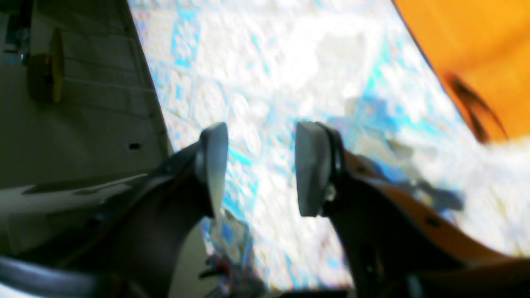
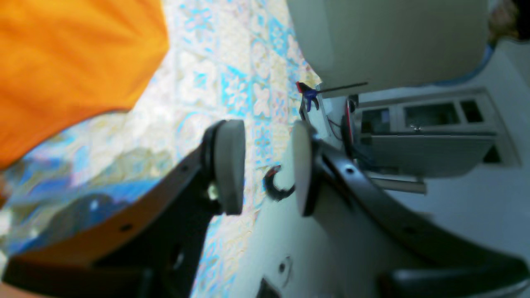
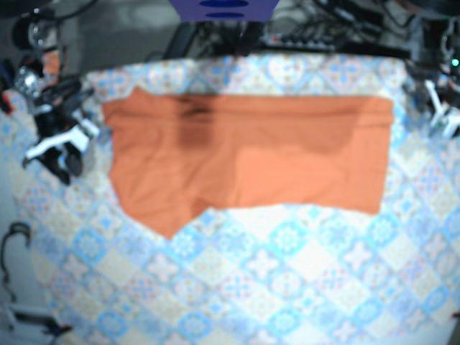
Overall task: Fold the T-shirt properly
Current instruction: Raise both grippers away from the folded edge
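The orange T-shirt (image 3: 244,154) lies partly folded across the far half of the patterned tablecloth (image 3: 287,273), with a pointed flap hanging toward the front left. My right gripper (image 2: 265,165) is open and empty over the table's edge, with the shirt (image 2: 70,58) off to its upper left; in the base view it (image 3: 61,147) hovers just left of the shirt. My left gripper (image 1: 263,165) is open above bare cloth, the shirt (image 1: 476,54) at upper right. In the base view it (image 3: 440,115) sits beyond the shirt's right edge.
The tablecloth's edge (image 1: 161,124) runs close beside the left gripper. A blue clamp (image 2: 308,97) grips the table edge near the right gripper. Cables and equipment (image 3: 316,29) crowd the far side. A black cable loop (image 3: 14,241) hangs at the left.
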### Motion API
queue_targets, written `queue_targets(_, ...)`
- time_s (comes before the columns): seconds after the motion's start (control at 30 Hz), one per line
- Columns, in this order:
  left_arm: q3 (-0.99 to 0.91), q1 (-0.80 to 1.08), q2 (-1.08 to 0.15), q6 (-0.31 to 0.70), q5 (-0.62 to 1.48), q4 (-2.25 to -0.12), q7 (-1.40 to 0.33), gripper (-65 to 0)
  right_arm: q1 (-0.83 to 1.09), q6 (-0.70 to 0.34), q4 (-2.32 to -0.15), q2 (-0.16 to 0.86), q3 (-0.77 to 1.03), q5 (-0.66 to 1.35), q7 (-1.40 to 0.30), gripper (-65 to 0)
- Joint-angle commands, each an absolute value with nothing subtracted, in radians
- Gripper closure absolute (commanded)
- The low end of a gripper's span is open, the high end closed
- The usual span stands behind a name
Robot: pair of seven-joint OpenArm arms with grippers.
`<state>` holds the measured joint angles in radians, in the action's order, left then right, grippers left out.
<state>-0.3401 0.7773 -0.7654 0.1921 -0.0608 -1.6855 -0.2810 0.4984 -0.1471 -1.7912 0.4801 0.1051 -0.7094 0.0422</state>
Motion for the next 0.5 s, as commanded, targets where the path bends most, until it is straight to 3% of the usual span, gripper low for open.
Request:
queue_targets(0.0, -0.355, 0.812, -0.791, 0.176, -0.088, -1.73, -0.265, -26.1, 0.539, -0.137, -1.807, 0.496, 0.119, -0.719, 0.068, -19.4)
queue_targets(0.2, -0.41, 0.983, -0.782, 0.174, -0.2, -1.85, -0.265, -26.1, 0.72, -0.137, -1.83, 0.489, 0.203, -0.722, 0.183, -19.5)
queue_targets(0.47, -0.404, 1.081, -0.769, 0.174, -0.28, -1.859, -0.265, -26.1, 0.806, -0.137, -1.824, 0.489, 0.183, -0.723, 0.191, -19.5)
